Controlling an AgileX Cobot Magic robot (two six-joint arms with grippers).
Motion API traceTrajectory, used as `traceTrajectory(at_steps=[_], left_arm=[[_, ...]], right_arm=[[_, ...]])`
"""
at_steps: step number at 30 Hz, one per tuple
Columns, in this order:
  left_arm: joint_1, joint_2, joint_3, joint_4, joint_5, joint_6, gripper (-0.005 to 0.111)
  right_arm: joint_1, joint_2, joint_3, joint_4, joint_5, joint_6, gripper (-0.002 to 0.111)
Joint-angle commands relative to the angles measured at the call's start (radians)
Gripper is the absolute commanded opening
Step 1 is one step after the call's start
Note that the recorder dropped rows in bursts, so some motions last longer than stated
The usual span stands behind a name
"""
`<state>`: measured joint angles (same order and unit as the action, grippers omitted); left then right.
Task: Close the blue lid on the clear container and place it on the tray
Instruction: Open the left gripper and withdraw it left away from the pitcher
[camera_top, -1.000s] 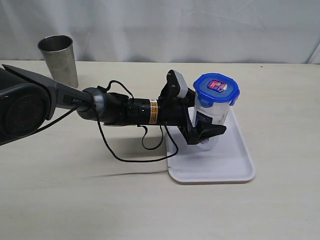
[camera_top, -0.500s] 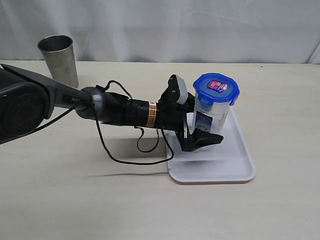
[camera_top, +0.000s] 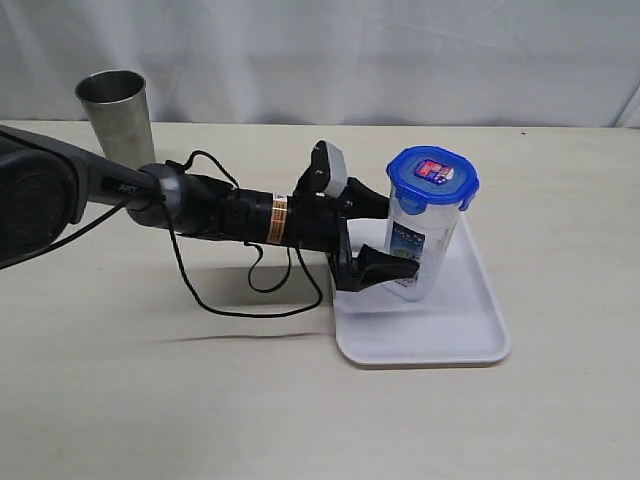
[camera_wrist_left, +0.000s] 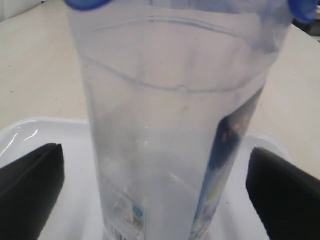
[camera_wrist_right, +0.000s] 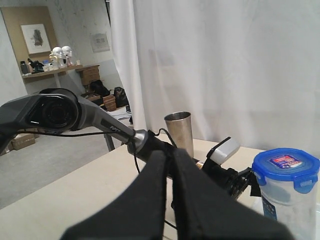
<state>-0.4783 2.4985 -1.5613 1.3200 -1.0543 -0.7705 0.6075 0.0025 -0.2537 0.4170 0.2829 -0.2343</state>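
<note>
L wrist view: clear container (camera_wrist_left: 175, 125) top & base cut off; blue lid (camera_wrist_left: 85, 4) mostly.

**Legible markings.** No lettering can be read. The sticker (camera_top: 434, 170) on the blue lid (camera_top: 455, 186) shows red, blue and pink patches. The printed label (camera_top: 405, 244) on the clear container (camera_top: 432, 225) is too small to make out (so is the white marking (camera_top: 125, 187) on the left arm (camera_top: 200, 205), at nine o'clock from the container). Left wrist view: a round blue emblem (camera_wrist_left: 136, 214) and barcode-like lines (camera_wrist_left: 117, 234) near the container's base.
</note>
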Motion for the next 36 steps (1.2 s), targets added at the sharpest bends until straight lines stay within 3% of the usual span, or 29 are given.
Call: traceTrajectory(at_steps=[1,14,18,23,24,29,36], left_arm=[[0.03,-0.006,0.0,0.038,-0.044,-0.042,0.092],[0.126,-0.057,0.0,0.162,-0.004,-0.16,0.087],[0.143,-0.111,0.0,0.238,0.032,-0.217,0.057],[0.164,-0.196,0.0,0.377,0.028,-0.371,0.005],[0.164,-0.211,0.0,0.416,0.034,-0.385,0.0],[0.164,-0.303,0.019,0.424,0.172,-0.603,0.0],[0.164,-0.461,0.096,0.424,0.423,-0.7,0.0]], right_arm=[[-0.003,-0.002,0.004,0.002,-0.009,0.003,0.005],[-0.003,-0.002,0.004,0.002,-0.009,0.003,0.005],[-0.003,-0.002,0.004,0.002,-0.009,0.003,0.005],[-0.003,-0.002,0.004,0.002,-0.009,0.003,0.005],[-0.003,-0.002,0.004,0.002,-0.009,0.003,0.005],[-0.003,-0.002,0.004,0.002,-0.009,0.003,0.005],[-0.003,-0.002,0.004,0.017,-0.011,0.003,0.005]])
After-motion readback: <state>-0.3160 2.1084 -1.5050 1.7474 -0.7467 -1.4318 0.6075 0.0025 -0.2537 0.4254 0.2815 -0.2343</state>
